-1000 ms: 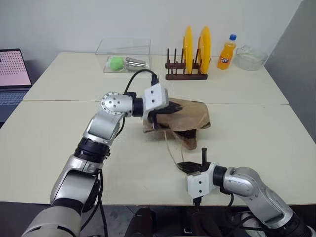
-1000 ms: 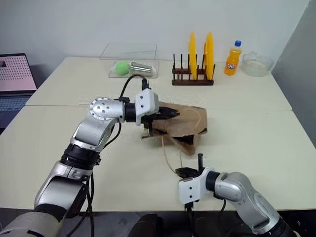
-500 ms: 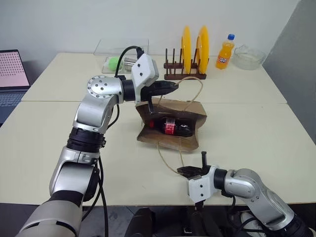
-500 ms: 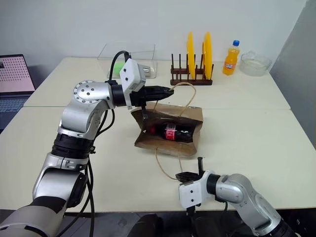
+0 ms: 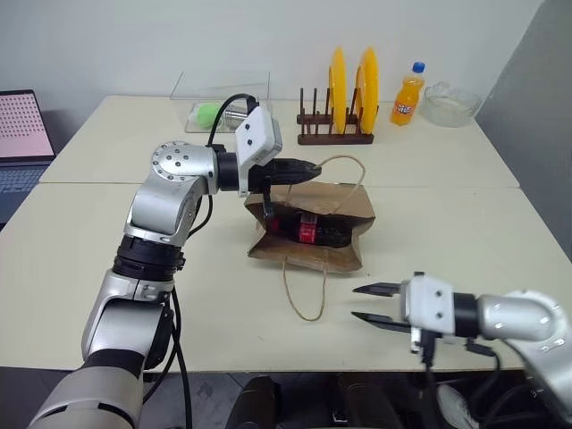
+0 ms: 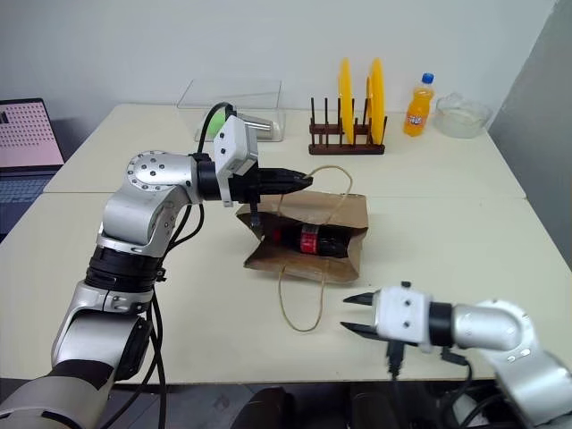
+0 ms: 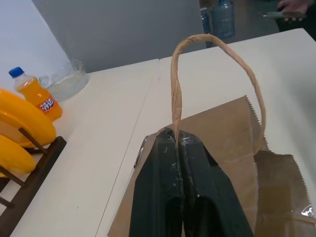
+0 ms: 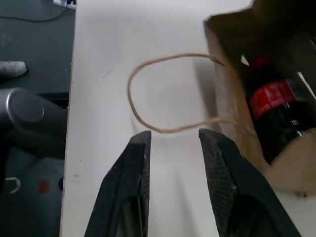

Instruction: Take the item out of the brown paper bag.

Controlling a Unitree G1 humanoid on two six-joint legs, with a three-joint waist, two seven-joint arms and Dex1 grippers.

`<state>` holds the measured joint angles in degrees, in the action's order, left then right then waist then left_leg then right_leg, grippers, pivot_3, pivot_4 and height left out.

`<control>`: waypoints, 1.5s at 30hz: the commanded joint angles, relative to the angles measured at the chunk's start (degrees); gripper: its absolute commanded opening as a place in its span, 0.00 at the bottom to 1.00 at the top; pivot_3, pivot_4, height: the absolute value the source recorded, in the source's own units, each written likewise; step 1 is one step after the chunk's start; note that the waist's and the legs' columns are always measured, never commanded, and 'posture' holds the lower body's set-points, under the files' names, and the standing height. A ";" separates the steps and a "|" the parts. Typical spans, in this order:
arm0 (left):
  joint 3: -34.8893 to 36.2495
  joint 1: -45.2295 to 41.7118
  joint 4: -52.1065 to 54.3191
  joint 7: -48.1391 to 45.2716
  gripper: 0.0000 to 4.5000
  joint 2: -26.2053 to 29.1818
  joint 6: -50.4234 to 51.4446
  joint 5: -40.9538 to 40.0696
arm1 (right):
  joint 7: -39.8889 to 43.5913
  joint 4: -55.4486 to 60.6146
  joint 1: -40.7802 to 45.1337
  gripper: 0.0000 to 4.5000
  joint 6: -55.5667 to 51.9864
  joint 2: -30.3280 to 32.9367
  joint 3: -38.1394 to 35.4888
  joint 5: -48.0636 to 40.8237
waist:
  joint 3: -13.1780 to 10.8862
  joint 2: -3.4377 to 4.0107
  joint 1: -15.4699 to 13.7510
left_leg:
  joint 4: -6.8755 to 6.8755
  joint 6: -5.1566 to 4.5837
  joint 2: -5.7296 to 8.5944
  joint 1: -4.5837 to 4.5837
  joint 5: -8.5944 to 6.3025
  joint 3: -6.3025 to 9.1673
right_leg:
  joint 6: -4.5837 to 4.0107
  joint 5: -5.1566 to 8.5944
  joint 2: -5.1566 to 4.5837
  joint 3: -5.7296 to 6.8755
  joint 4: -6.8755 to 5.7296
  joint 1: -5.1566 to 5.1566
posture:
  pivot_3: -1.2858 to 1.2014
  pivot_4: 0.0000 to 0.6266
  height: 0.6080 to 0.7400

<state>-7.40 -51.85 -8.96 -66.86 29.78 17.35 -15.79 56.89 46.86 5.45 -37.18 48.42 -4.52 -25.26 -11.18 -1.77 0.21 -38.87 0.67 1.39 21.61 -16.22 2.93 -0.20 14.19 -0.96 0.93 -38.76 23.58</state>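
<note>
Our right gripper [image 5: 365, 303], fingers parted and empty, sits to the right and front of the bag [image 5: 313, 228]; the cola bottle [image 5: 311, 230] lies crosswise inside; left gripper [image 5: 308, 168] pinches a handle [image 5: 344, 175].

Brown paper bag [image 5: 344, 207]: matt creased kraft paper, handle [image 7: 176, 98] of twisted tan cord pinched in my left gripper [image 7: 178, 140], its black fingers scuffed. Cola bottle [image 6: 315, 239]: glossy plastic, red label. Table [image 5: 447, 232] smooth, matt cream.

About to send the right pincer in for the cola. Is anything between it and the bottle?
Mostly clear. The bag mouth is held open toward the right pincer, cola exposed. The lower handle loop lies on the table between them.
</note>
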 commanded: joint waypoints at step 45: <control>1.41 -4.97 -4.24 0.77 0.00 -3.58 -4.52 -0.21 | -19.13 -39.48 41.66 0.99 -2.85 -19.15 50.75 50.34 | 0.01 0.01 0.82 | 0.00 0.02 0.08 0.46 0.02 -0.05 | -0.32 -0.18 -0.07 -0.02 -0.22 0.58 | 0.52 0.24 1.00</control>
<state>-7.01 -54.88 -13.87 -66.70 26.52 14.11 -15.67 36.87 7.84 46.09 -41.31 29.05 46.44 23.58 -11.17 -1.76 1.03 -38.88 0.69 1.47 22.07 -16.20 2.88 -0.52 14.01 -1.03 0.91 -38.98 24.16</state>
